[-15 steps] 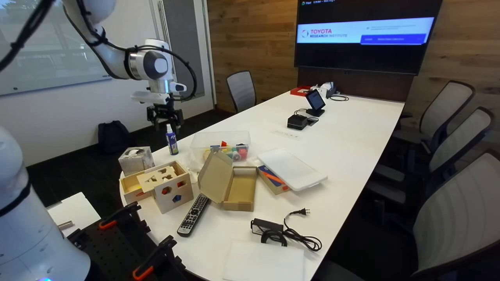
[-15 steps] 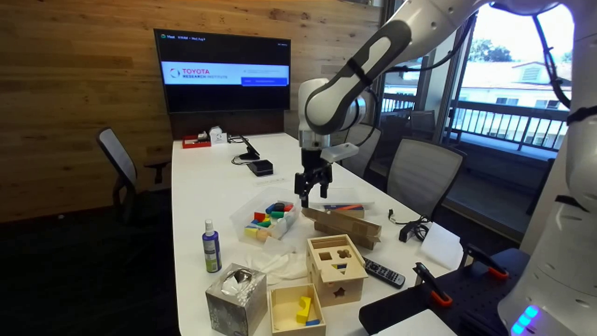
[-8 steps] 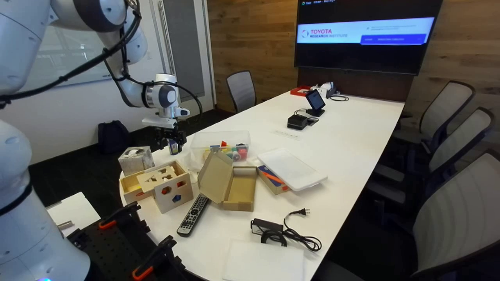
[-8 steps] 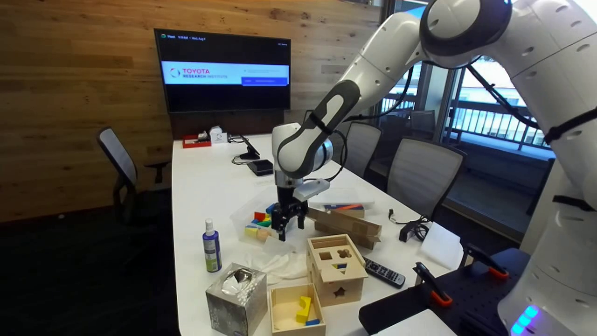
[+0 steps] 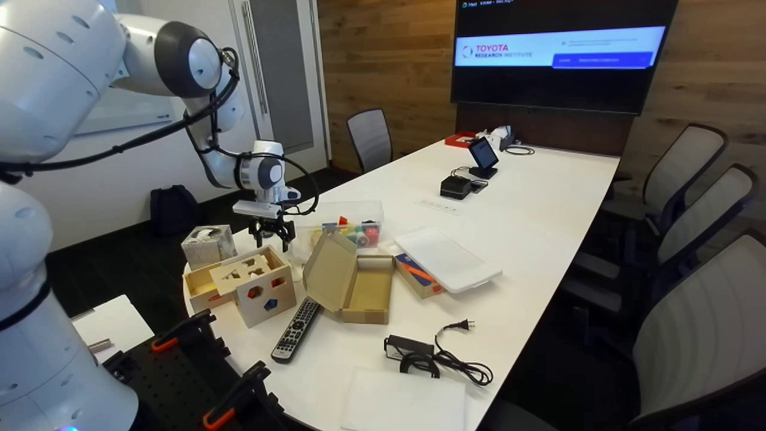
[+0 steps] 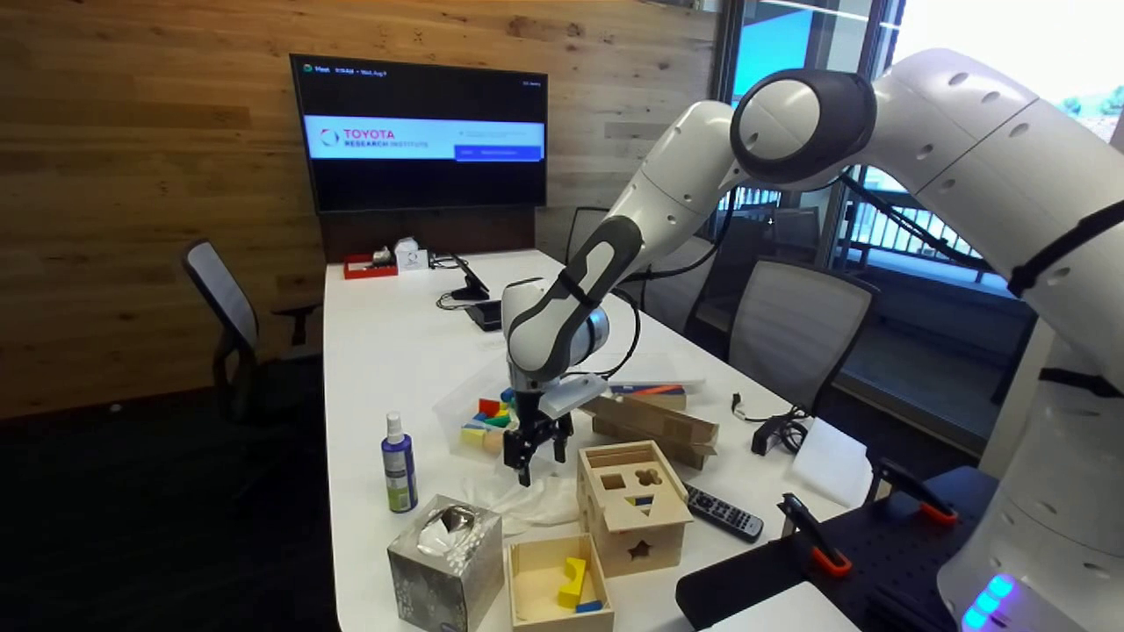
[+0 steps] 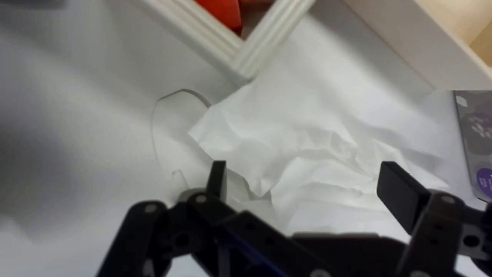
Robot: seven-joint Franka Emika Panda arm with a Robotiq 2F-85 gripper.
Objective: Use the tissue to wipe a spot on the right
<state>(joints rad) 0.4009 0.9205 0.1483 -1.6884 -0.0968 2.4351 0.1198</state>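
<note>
Two fingers (image 7: 401, 196) of the gripper (image 7: 307, 179) stand wide apart in the wrist view, over a crumpled white tissue (image 7: 307, 148) whose creases show clearly only here. In an exterior view the tissue lies on the white desk (image 6: 395, 342) beside a wooden shape box (image 6: 628, 518), and a spray bottle (image 6: 399, 474) stands in full sight. In an exterior view the arm (image 5: 270, 173) hides most of that bottle, but a dark backpack (image 5: 173, 211) shows on the floor (image 5: 114, 263); chairs (image 5: 703, 323) flank the desk, and a screen (image 5: 562, 84) glows beyond
</note>
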